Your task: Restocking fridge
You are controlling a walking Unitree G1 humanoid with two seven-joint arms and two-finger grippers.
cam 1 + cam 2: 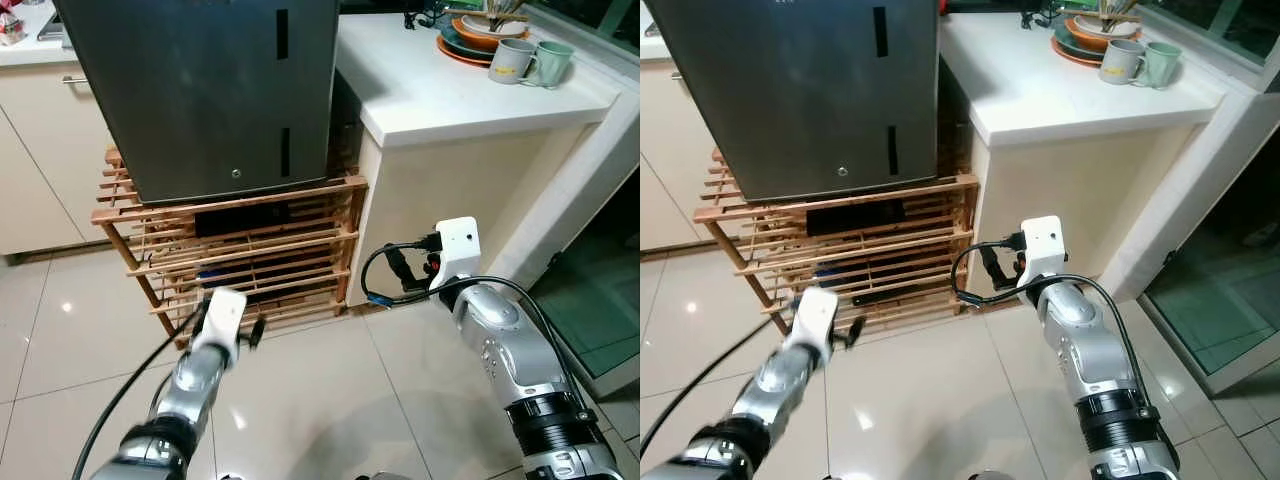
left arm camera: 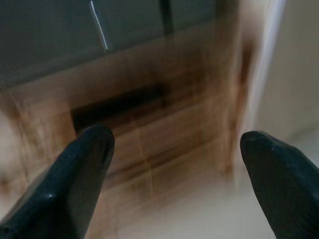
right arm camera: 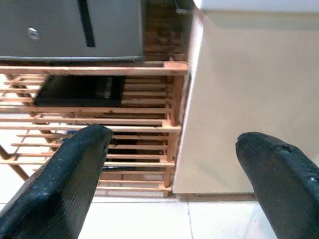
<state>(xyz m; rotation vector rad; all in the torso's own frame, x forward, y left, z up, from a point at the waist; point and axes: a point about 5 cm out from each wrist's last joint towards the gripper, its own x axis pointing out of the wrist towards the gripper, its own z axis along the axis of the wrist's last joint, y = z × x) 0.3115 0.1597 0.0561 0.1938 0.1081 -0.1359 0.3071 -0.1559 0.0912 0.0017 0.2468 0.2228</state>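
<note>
Starting at your left, the left gripper [image 2: 174, 164] hangs low over the tiled floor [image 1: 320, 400] in front of the wooden rack [image 1: 240, 250], its fingers spread wide with nothing between them; the wrist view is smeared, so the dark slab [image 2: 117, 107] it faces on the rack is probably a flat box, though you cannot be sure. Above the rack stands the fridge [image 1: 205, 95], a small grey unit with its door shut, two dark vertical recesses [image 1: 283, 90] near its right edge and a small round lock [image 1: 236, 173] low down. Treat that door as stiff and smooth: a magnetic seal will likely resist, and the flat face gives no purchase, so hook a finger into one of the recesses rather than squeezing the panel, and pull steadily because the unit sits on a light slatted rack that could shift. Further right, the right gripper [image 3: 172, 169] is held out before the rack's corner and the cream counter side [image 1: 450, 180], equally wide open and empty. On the white counter [image 1: 440, 85] at your far right sit mugs [image 1: 528, 60] and stacked plates [image 1: 470, 42], well apart from both arms.
</note>
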